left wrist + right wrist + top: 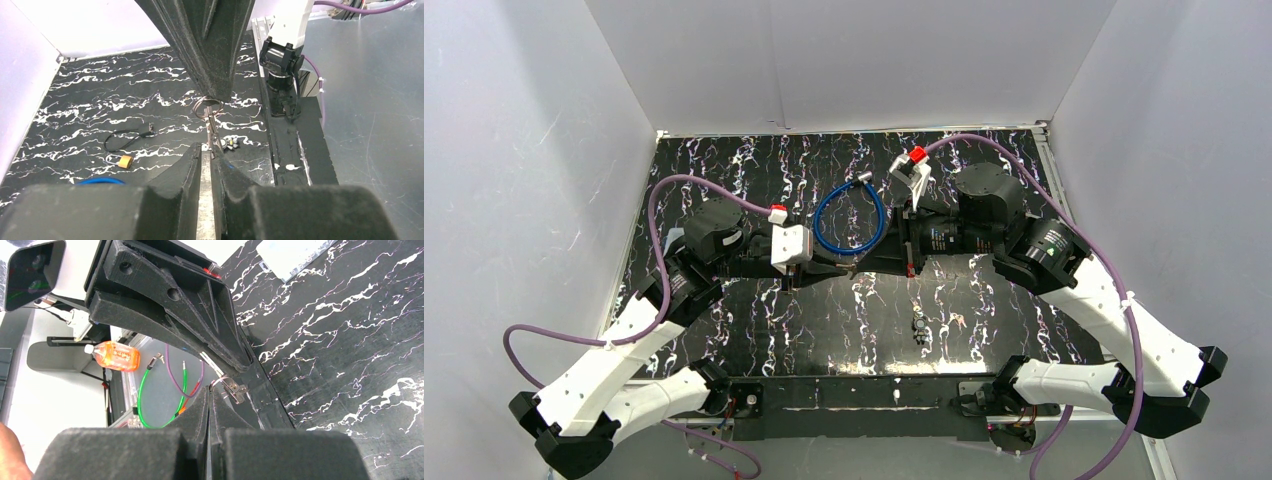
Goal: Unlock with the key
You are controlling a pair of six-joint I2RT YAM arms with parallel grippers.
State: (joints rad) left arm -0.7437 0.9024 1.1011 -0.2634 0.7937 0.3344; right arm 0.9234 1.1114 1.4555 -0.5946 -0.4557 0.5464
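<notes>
Left gripper is clamped on the key blade and right gripper is pinched closed on its key ring, tips meeting over mid-table, while the brass padlock lies on the marbled table at eight o'clock from the ring, well apart.

Bright, even, diffuse light fills the white-walled enclosure, leaving only soft shadows and a faint sheen on the glossy black white-veined marble-patterned tabletop, while the black textured fingers at 6 o'clock in both wrist views look slightly soft.
</notes>
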